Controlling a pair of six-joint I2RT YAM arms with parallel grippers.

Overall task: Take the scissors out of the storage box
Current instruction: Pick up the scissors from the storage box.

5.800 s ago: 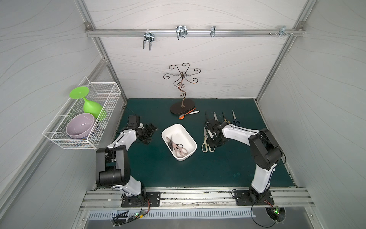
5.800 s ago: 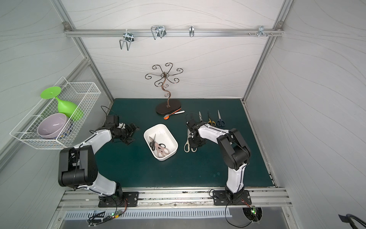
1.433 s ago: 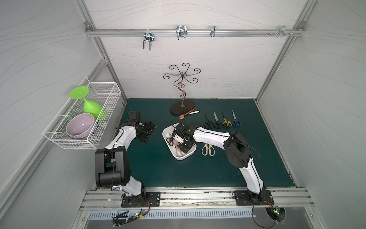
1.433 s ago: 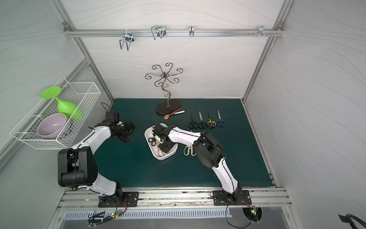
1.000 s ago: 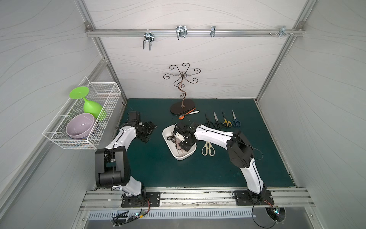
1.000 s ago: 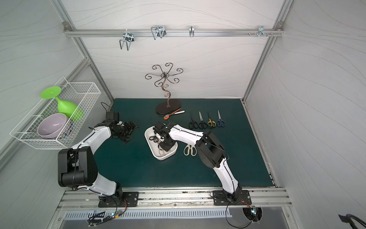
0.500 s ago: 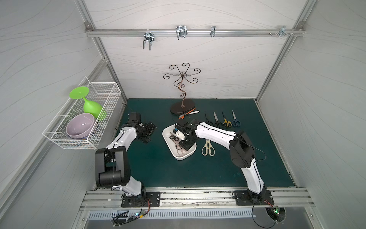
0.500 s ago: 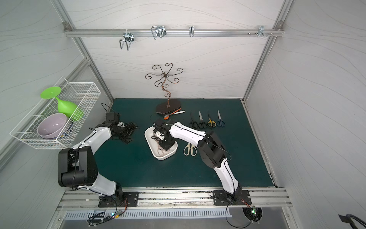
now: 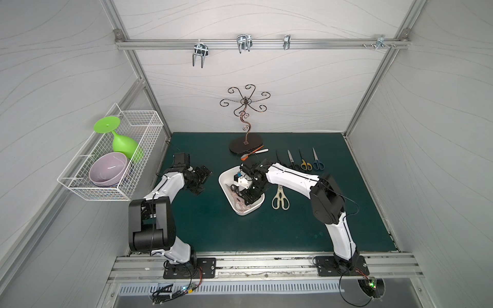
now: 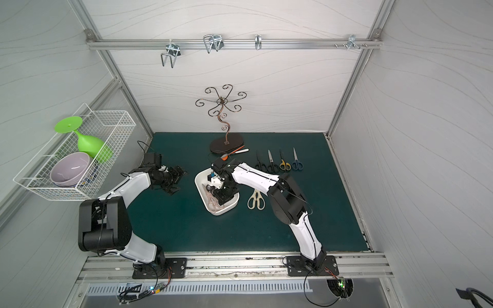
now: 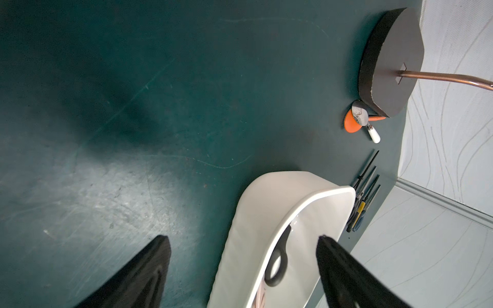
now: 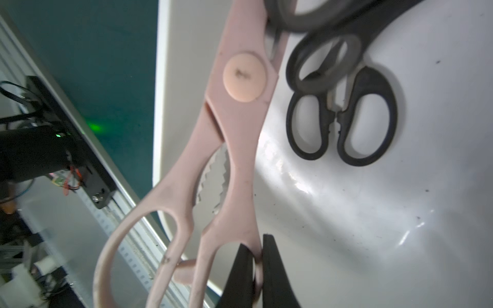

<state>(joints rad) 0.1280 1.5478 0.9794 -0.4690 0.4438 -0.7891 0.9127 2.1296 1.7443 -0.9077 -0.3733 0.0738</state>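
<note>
Right wrist view: pinched one handle loop of the pink shears with the right gripper, partly inside the box, beside two black pairs. In a top view, saw the left gripper wide, empty, left of the box; cream shears right of it; farther, four scissors in a row.

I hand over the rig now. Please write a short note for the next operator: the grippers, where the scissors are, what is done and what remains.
Right gripper: shut on a handle of the pink shears, inside the box.
Left gripper: open, empty, beside the box.
Done: cream shears and four small pairs lie on the mat.
Left: lift out the pink shears, then the two black pairs in the box.
</note>
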